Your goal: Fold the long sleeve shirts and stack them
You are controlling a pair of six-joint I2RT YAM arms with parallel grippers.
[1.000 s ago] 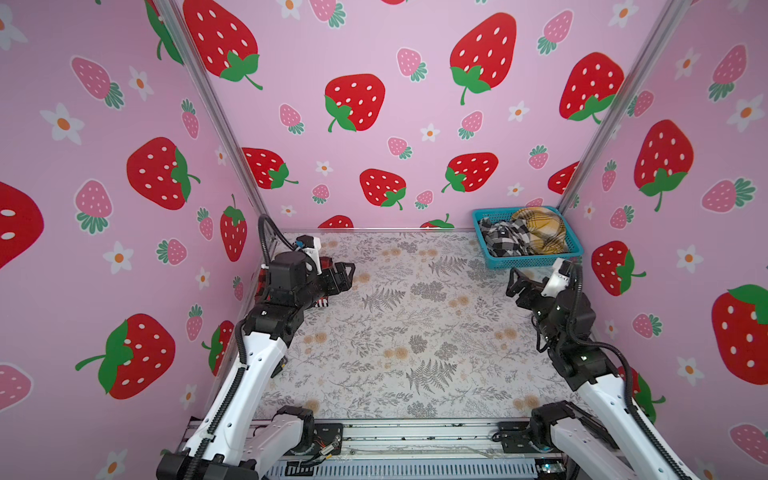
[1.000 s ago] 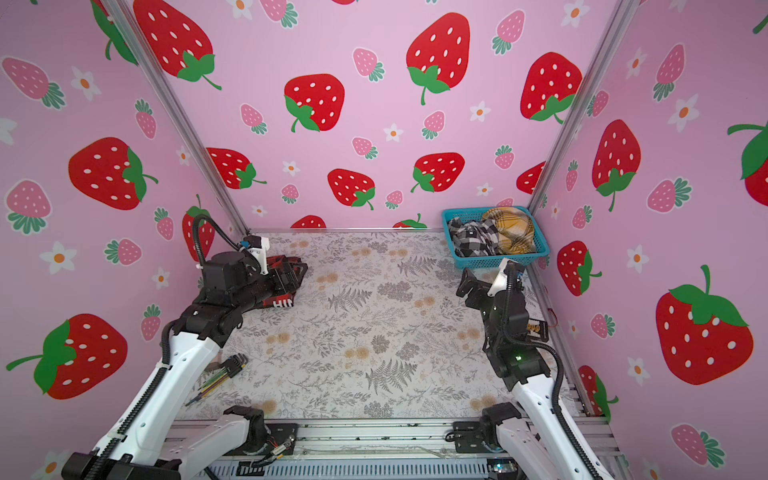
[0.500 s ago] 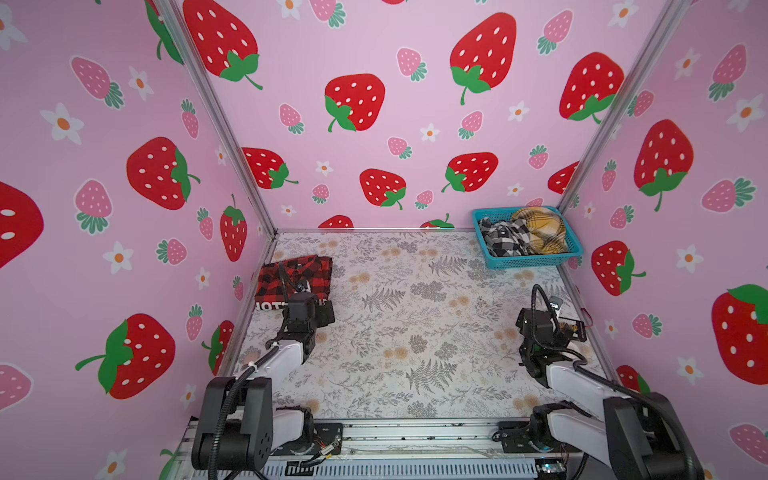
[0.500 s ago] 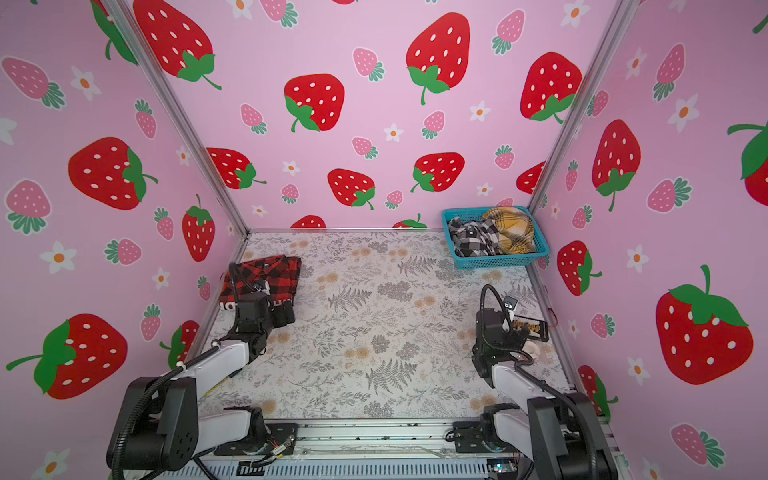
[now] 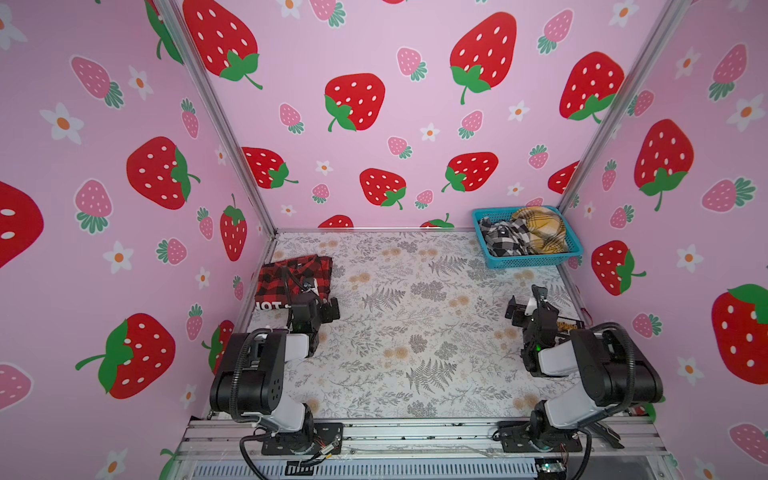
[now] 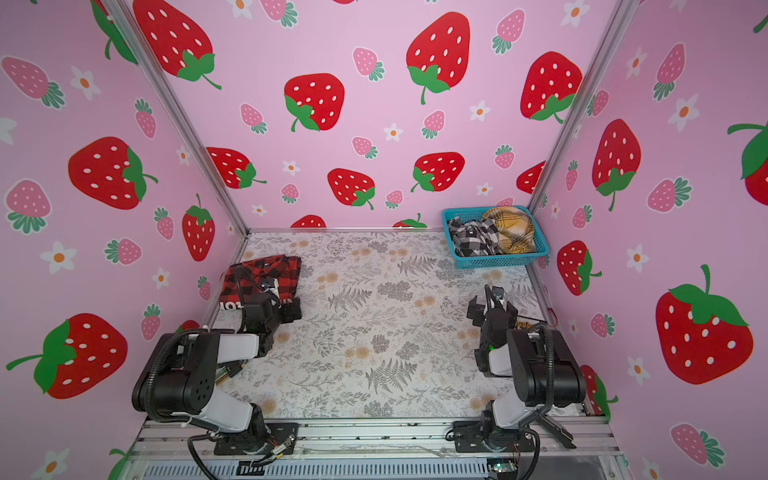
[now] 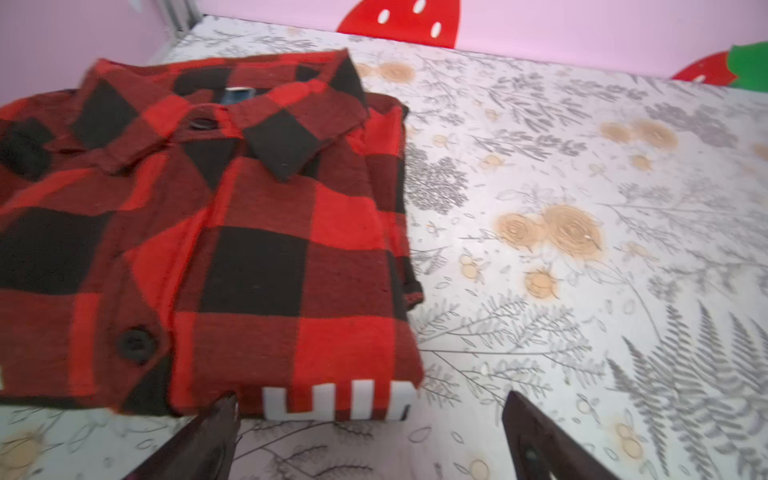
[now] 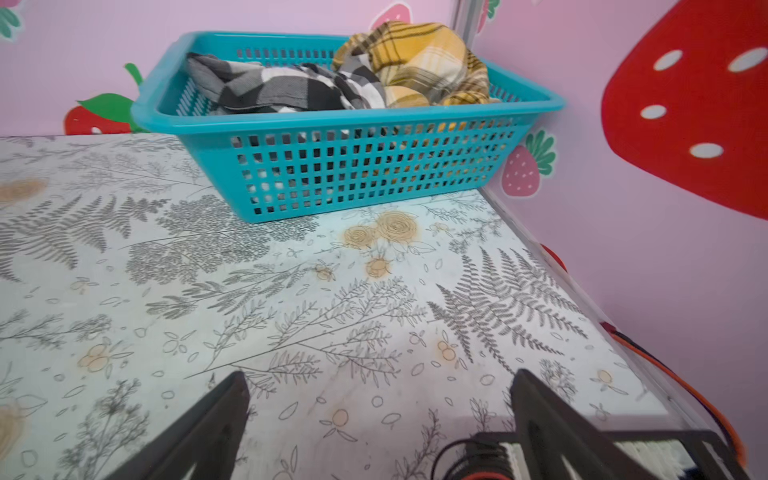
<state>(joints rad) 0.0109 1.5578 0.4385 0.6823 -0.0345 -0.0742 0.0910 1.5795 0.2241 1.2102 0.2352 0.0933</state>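
A folded red-and-black long sleeve shirt [image 5: 295,276] [image 6: 262,278] lies flat at the table's left side, collar toward the back wall, white letters on its near edge. My left gripper [image 5: 313,307] [image 7: 372,399] hovers open just in front of that near edge [image 7: 208,232], holding nothing. A crumpled black-and-white shirt [image 5: 500,239] [image 8: 282,85] and a mustard-yellow one [image 5: 540,228] [image 8: 419,62] sit in the teal basket [image 5: 528,261] [image 8: 353,166]. Near the right wall, well short of the basket, my right gripper [image 5: 525,307] [image 8: 381,376] stands open and empty above the table.
The basket fills the back right corner against the pink walls. An orange cable [image 8: 665,374] runs along the table's right edge. Both arm bases sit on the metal rail [image 5: 415,432] at the front. Floral tabletop [image 5: 415,316] lies between the two arms.
Both arms have drawn back toward the front rail and folded low. The left gripper has come off the red shirt, which now lies uncovered.
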